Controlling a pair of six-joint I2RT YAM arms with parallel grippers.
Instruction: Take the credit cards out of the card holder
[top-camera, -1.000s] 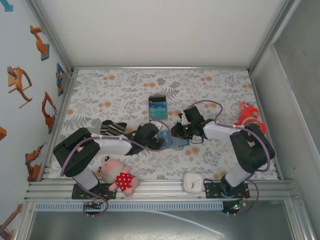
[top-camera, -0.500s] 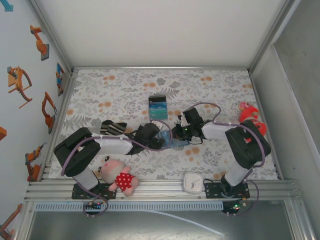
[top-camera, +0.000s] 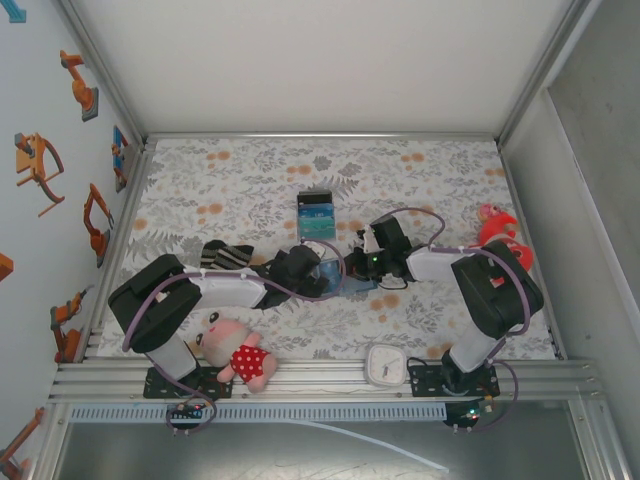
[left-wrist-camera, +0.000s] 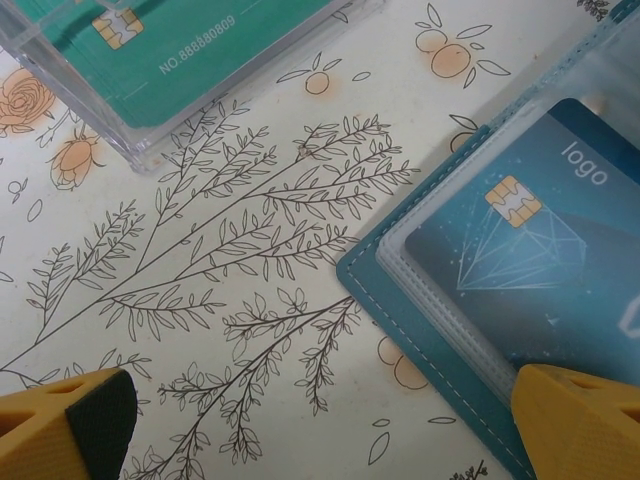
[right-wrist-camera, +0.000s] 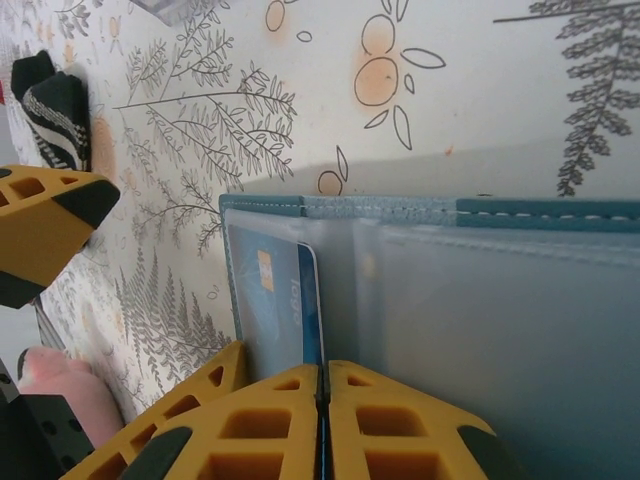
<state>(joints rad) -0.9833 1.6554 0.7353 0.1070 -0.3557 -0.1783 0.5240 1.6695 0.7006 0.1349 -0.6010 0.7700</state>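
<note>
**The right gripper (right-wrist-camera: 320, 400) pinches a blue card (right-wrist-camera: 285, 300) in the open wallet (right-wrist-camera: 420, 213).**
The wallet lies flat on the flowered table (right-wrist-camera: 480, 90) between both arms. The left gripper (left-wrist-camera: 325, 425) is spread wide, near a clear box (left-wrist-camera: 130, 135) of teal cards (left-wrist-camera: 200, 40).

My left arm (top-camera: 228, 289) and right arm (top-camera: 440, 263) wear white shells between chunky black joints, and a thin purple cable (top-camera: 137, 312) loops along each. My left fingers (left-wrist-camera: 50, 430) and right fingers (right-wrist-camera: 270, 430), at the bottom of each wrist frame, are orange-yellow plastic with dark pads (left-wrist-camera: 105, 418). The right ones show triangular cut-outs.
</note>
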